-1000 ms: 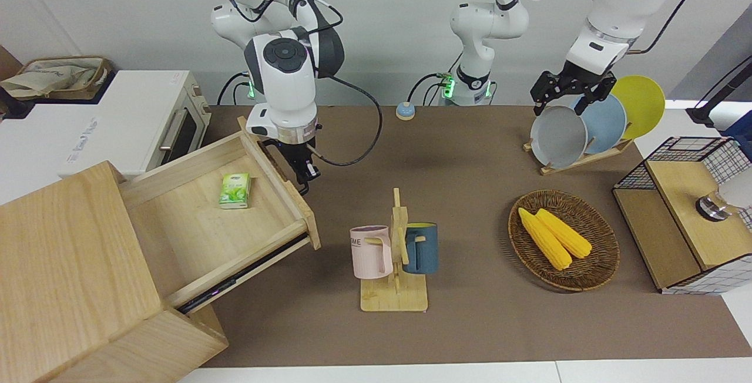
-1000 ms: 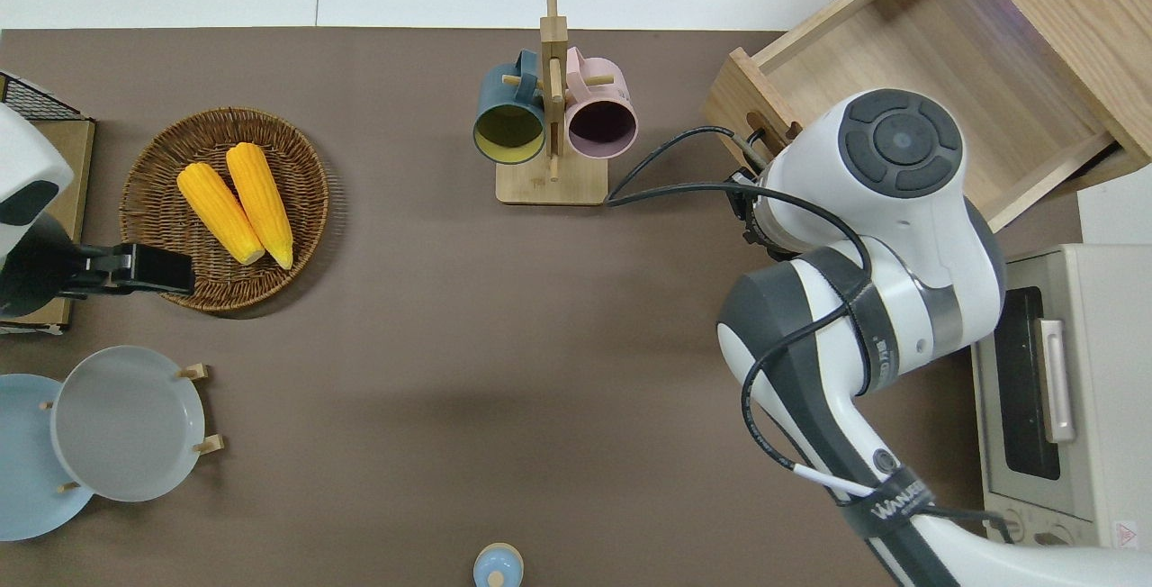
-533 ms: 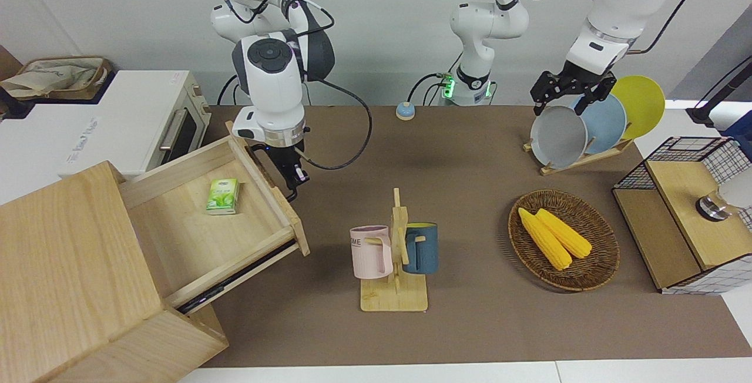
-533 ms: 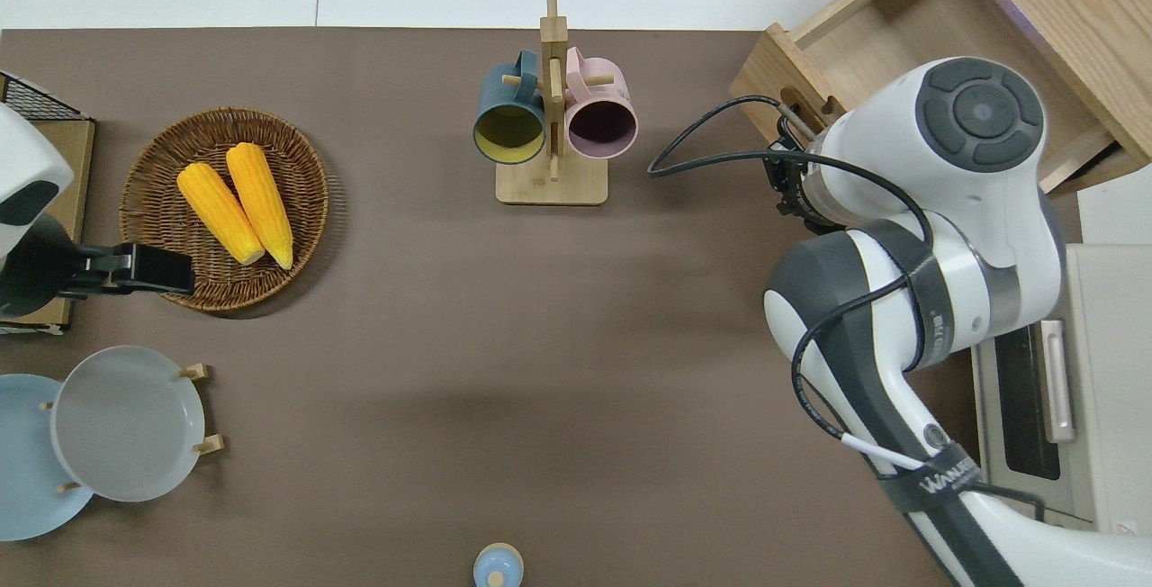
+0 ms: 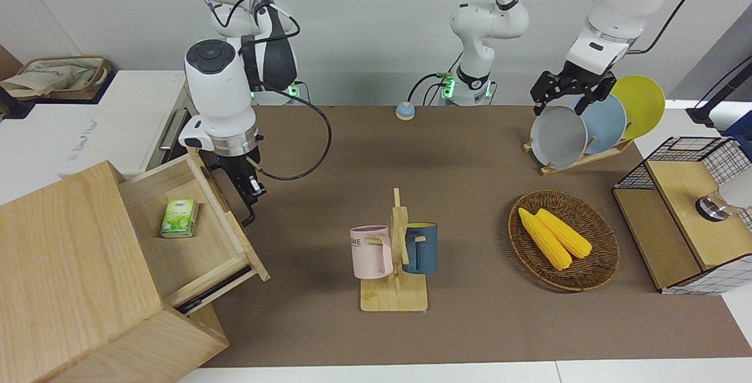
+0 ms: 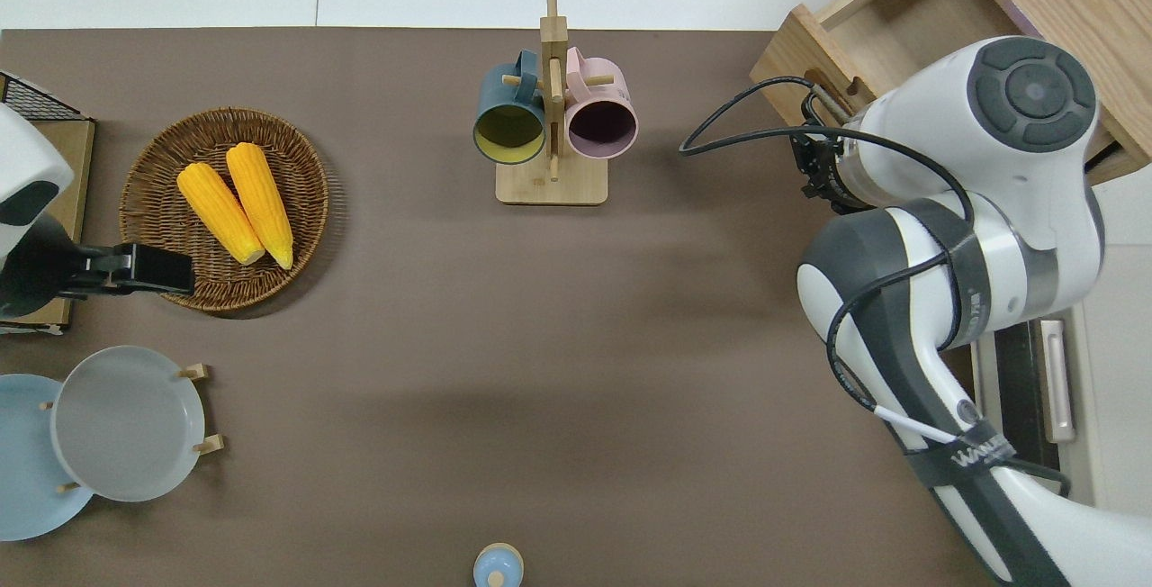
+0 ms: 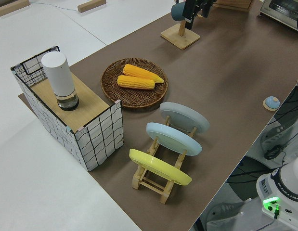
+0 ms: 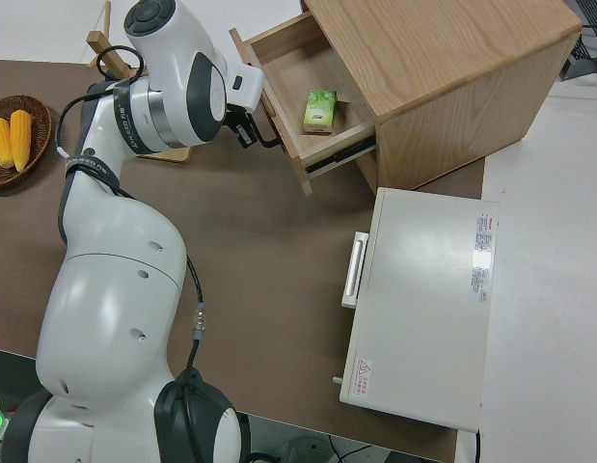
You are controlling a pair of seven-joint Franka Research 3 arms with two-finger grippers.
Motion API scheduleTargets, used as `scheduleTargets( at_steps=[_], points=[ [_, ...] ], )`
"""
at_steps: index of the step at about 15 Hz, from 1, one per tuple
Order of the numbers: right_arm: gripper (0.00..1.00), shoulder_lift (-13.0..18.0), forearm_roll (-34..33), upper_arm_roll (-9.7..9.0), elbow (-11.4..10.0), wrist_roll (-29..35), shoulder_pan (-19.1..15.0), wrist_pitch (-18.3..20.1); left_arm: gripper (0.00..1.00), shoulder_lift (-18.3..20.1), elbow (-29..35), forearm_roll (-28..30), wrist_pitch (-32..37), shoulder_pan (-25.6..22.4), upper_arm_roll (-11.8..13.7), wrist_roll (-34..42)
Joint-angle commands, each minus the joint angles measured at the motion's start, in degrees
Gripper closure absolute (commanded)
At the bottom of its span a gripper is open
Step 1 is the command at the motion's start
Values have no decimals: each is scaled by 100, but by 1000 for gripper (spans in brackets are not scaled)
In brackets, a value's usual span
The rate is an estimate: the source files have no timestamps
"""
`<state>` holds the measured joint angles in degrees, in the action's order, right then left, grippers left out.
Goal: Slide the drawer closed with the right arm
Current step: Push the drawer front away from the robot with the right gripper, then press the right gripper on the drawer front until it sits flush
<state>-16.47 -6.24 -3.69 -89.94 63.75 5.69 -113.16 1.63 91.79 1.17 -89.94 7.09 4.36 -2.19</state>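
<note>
pushed well in since 1 second back: drawer now roughly half shut, far less of its floor showing, green packet riding inside toward the cabinet. right gripper pressed against the black bar handle on the drawer front, carried along with it toward the right arm's end of the counter. cannot tell how wide the fingers stand. left arm parked. more pushing along the same line likely needed before flush.
</note>
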Motion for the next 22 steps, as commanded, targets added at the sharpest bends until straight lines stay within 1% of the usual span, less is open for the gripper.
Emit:
scheduleTargets(
  at_steps=[1, 4, 5, 7, 8, 13, 15, 16, 18, 19, 21, 22],
  points=[
    [1000, -234, -18, -36, 301, -318, -261, -110, 5, 48, -12, -73, 82, 21, 21, 8],
    [1000, -278, 79, -27, 319, -538, -401, -250, 5, 48, -21, -73, 82, 21, 21, 8],
    [1000, -339, 123, -36, 389, -565, -471, -329, 2, 48, -12, -73, 82, 21, 21, 8],
    [1000, -488, 228, -27, 643, -583, -533, -321, 2, 48, -12, -73, 82, 21, 21, 8],
    [1000, -532, 246, -36, 723, -583, -577, -321, 5, 48, -12, -73, 82, 21, 21, 8],
    [1000, -603, 264, -88, 829, -881, -850, -347, 5, 48, -12, -73, 82, 21, 21, 8],
    [1000, -630, 342, -115, 838, -960, -955, -382, 2, 48, -12, -73, 82, 21, 21, 8],
    [1000, -656, 412, -115, 881, -995, -990, -435, 5, 48, -12, -73, 82, 21, 12, 8],
    [1000, -805, 457, -106, 1065, -1005, -1043, -435, 2, 48, -12, -73, 82, 21, 21, 8],
    [1000, -849, 457, -115, 1101, -1031, -1078, -444, 2, 48, -21, -73, 82, 21, 12, 8],
    [1000, -980, 457, -124, 1259, -1197, -1201, -453, 2, 48, -12, -73, 82, 21, 21, 8],
    [1000, -1007, 457, -124, 1303, -1233, -1228, -488, 2, 48, -12, -73, 82, 21, 21, 8]
  ],
)
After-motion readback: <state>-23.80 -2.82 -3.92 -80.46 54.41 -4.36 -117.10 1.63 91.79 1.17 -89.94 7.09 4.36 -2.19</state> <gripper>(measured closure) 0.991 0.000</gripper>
